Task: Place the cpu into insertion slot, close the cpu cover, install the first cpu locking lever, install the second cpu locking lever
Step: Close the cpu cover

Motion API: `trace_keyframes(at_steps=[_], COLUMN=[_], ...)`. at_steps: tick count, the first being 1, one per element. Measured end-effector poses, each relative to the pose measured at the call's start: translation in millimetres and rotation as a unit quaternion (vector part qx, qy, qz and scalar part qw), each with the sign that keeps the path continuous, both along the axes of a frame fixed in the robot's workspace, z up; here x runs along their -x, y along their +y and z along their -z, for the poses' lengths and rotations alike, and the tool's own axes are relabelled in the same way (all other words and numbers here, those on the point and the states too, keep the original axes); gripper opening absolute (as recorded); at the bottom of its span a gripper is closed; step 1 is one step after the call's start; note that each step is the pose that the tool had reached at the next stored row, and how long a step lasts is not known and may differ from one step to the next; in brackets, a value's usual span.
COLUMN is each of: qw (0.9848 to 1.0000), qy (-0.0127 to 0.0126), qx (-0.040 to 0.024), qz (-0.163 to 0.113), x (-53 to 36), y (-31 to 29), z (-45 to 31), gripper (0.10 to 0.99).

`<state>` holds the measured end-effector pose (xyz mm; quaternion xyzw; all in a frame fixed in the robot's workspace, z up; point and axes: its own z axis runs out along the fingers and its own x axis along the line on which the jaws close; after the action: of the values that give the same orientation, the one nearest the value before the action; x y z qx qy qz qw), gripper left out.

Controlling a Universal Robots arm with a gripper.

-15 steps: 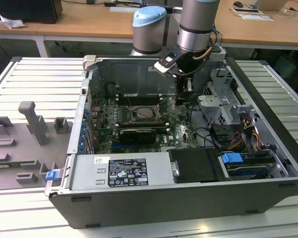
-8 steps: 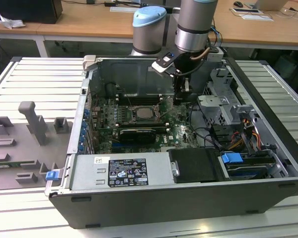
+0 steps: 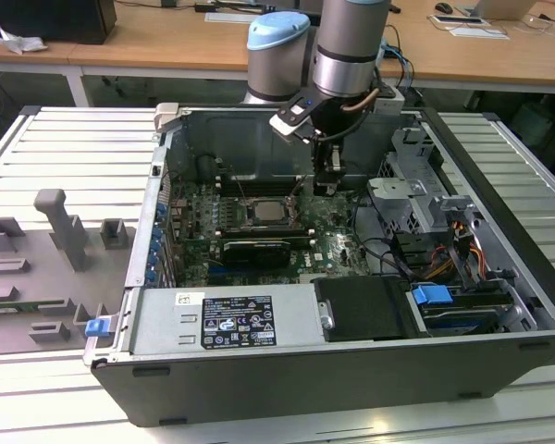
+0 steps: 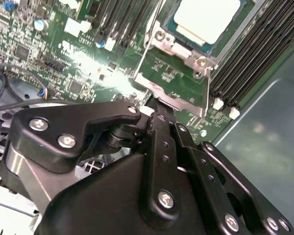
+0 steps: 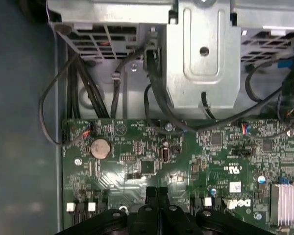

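Gripper (image 4: 155,105): my fingers are pressed together, with nothing visible between them. In the second wrist view the tips sit at the free edge of the cpu cover (image 4: 170,96). I cannot tell whether they are touching it or just short of it.

Cover: tilted up off the insertion slot (image 4: 179,48); green circuit board (image 5: 137,147) shows through its window.

cpu (image 4: 206,17): lies flat in the slot, pale top uncovered.

Status, my judgement:
- Placing the cpu is done.
- The cover is not yet closed.
- A thin wire lever (image 4: 151,27) stands up beside the socket, so I take neither locking lever as installed.

Containers:
- The slot holds the cpu.
- The open computer case (image 3: 351,388) holds the board with its long memory slots (image 4: 250,54).
- It also holds a metal drive cage (image 5: 203,58) and loose black cables (image 5: 78,88).
- A labelled power supply (image 3: 227,319) sits along the case's near wall.
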<state>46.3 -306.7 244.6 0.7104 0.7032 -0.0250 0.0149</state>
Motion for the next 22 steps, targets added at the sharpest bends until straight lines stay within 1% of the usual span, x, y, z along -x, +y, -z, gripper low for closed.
trace_keyframes(at_steps=[6, 15, 20, 22], qw=[1.0000, 1.0000, 1.0000, 1.0000], qy=[0.0000, 0.0000, 0.0000, 0.0000], qx=[0.0000, 0.0000, -0.0001, -0.0001], qz=[0.000, 0.000, 0.000, 0.000], x=[8.9, 12.4, 18.3, 22.3], y=[0.0, 0.0, 0.0, 0.0], z=[0.0, 0.0, 0.4, 0.9], gripper=[0.106, 0.106, 0.106, 0.106])
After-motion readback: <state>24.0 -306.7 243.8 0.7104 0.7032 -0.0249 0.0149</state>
